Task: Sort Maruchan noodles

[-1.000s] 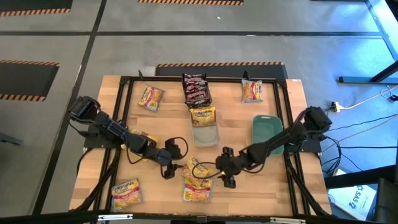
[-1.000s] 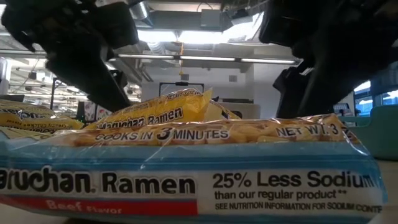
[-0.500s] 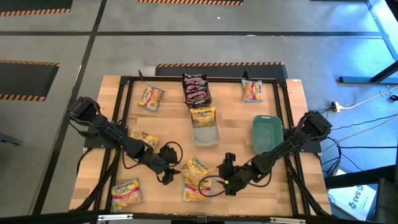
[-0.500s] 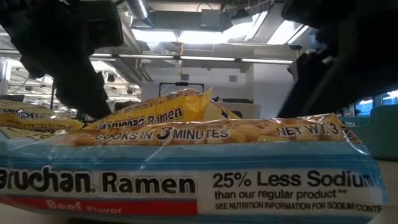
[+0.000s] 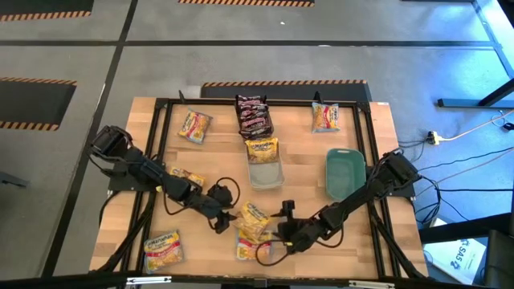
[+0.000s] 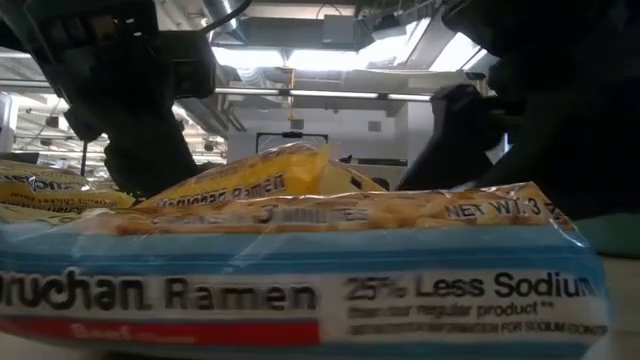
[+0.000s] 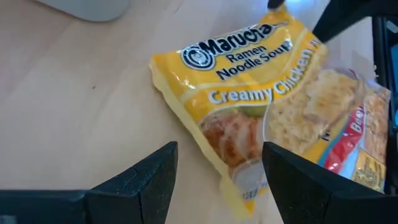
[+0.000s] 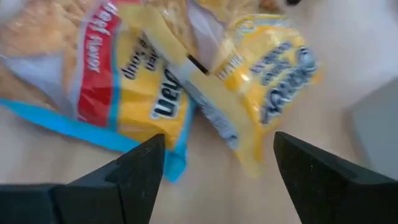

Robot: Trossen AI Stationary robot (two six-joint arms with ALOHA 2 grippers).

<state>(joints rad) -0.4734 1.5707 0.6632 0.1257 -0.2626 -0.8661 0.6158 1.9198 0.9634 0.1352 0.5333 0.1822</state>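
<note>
The sorting looks barely started: only one yellow plastic ramen packet (image 5: 262, 149) lies at the clear rectangular bin (image 5: 265, 172), and the teal bin (image 5: 343, 172) seems empty. Other packets are scattered on the wooden table (image 5: 297, 140). Both the left gripper (image 5: 228, 217) and the right gripper (image 5: 275, 235) are partly open, holding nothing, beside the yellow Creamy Chicken packet (image 7: 249, 118) overlapping a blue-edged packet (image 8: 112, 93).
</note>
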